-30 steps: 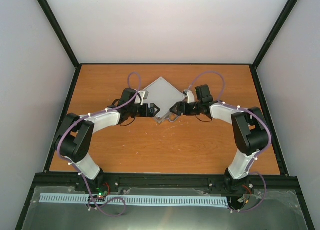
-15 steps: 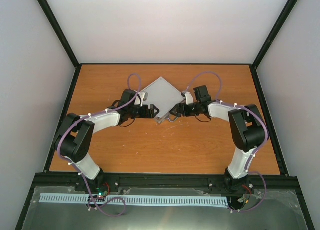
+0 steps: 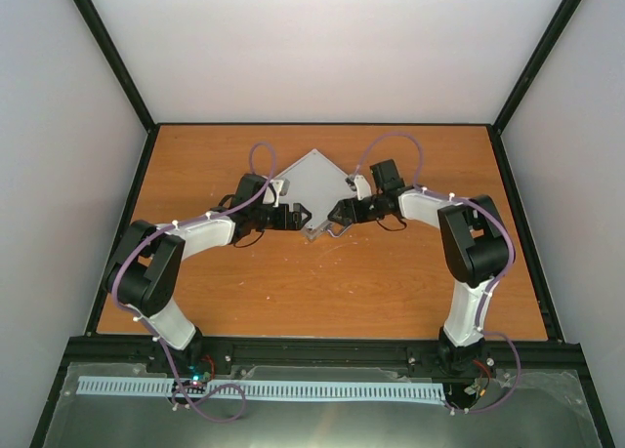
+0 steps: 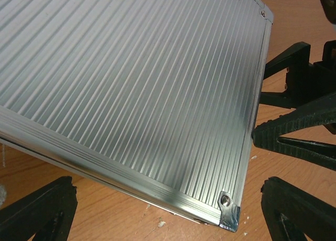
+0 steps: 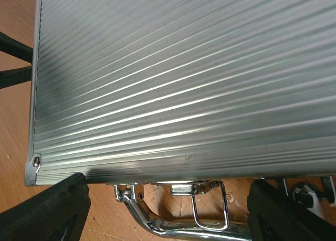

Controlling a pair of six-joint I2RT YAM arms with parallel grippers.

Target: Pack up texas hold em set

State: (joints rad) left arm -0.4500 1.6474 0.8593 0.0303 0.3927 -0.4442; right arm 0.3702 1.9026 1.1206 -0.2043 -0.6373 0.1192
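Observation:
The silver ribbed aluminium case lies shut on the table, turned like a diamond. Its metal handle sticks out at the near right edge. My left gripper is open at the case's near left edge, beside the near corner, its fingers wide apart. My right gripper is open at the near right edge, its fingers either side of the handle and a wire latch hanging open. Cards, chips, triangle, buttons and die are out of view.
The orange wooden table is walled by a black frame and white panels. The two grippers are close together at the case's near corner; the right gripper's fingers show in the left wrist view.
The right arm has swung its wrist and gripper slightly left, closer to the case's near right edge. The left arm and the case have not moved.

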